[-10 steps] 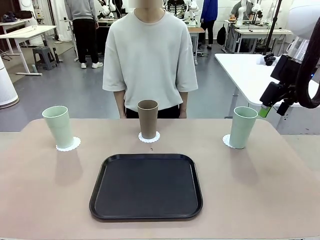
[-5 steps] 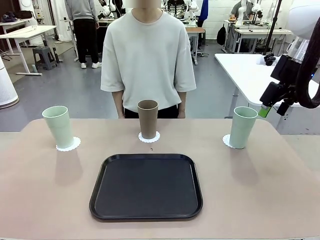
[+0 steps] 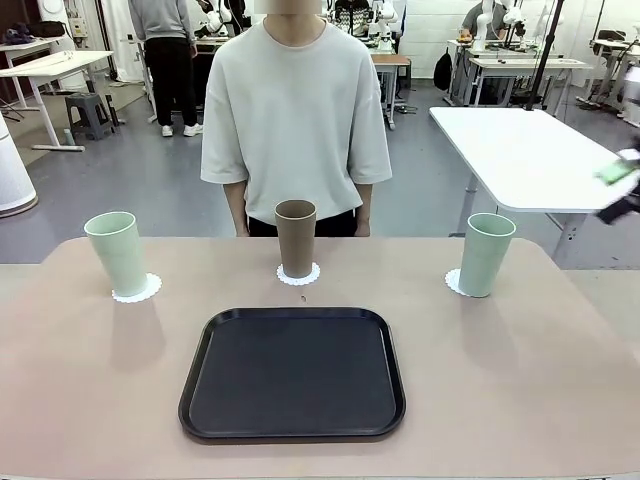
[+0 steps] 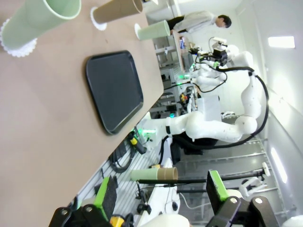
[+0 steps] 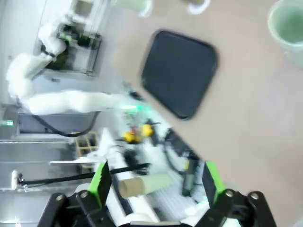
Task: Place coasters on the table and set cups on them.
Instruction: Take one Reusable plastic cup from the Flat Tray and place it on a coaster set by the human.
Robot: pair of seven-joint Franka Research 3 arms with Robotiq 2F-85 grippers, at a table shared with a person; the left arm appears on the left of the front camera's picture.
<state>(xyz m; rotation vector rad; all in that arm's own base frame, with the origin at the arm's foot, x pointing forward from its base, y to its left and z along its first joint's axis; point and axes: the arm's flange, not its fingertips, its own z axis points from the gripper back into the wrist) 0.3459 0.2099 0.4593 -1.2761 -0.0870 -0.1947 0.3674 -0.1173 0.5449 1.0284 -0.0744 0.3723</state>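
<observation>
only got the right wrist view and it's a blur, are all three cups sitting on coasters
Observer: Yes. In the front view the brown cup stands upright on the middle coaster.
Operator: and the green ones
Observer: The left green cup stands on the left coaster, the right green cup on the right coaster, both off-centre.
Operator: left gripper holding anything
Observer: No, the left gripper is open with nothing between its fingers.

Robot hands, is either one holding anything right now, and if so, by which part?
Nothing is held. The left hand and the right hand both stand open with empty space between their fingers.
</observation>
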